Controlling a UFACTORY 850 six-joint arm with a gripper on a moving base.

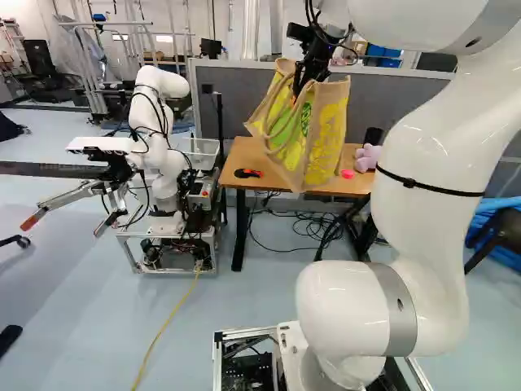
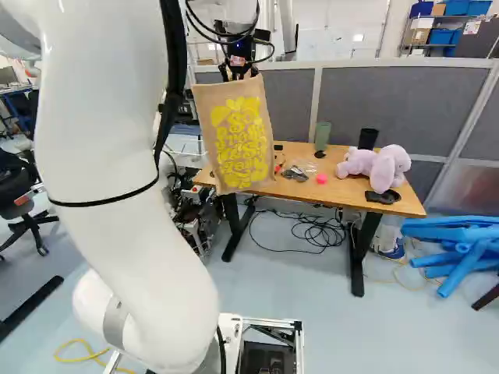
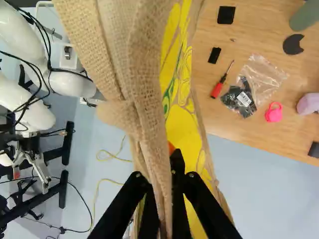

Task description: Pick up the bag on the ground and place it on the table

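My gripper [image 1: 300,88] is high near the wooden table [image 1: 236,160], shut on the top of the bag [image 1: 313,134], a tan burlap one with yellow print. In the right base view the bag [image 2: 234,144] hangs upright by the table's left end, its lower part overlapping the front edge; contact with the table cannot be told. The wrist view has the gripper [image 3: 164,175] with burlap [image 3: 144,89] pinched between its two fingers. There the bag hides part of the tabletop [image 3: 234,37] and the floor beside it.
On the table are a purple plush toy [image 2: 378,166], a green cup [image 2: 322,135], a black cup [image 2: 368,139], a pink item [image 3: 273,112], a red screwdriver [image 3: 218,88] and a plastic bag of parts [image 3: 244,97]. Another robot [image 1: 159,147] stands left of the table; grey partitions [image 2: 405,101] rise behind.
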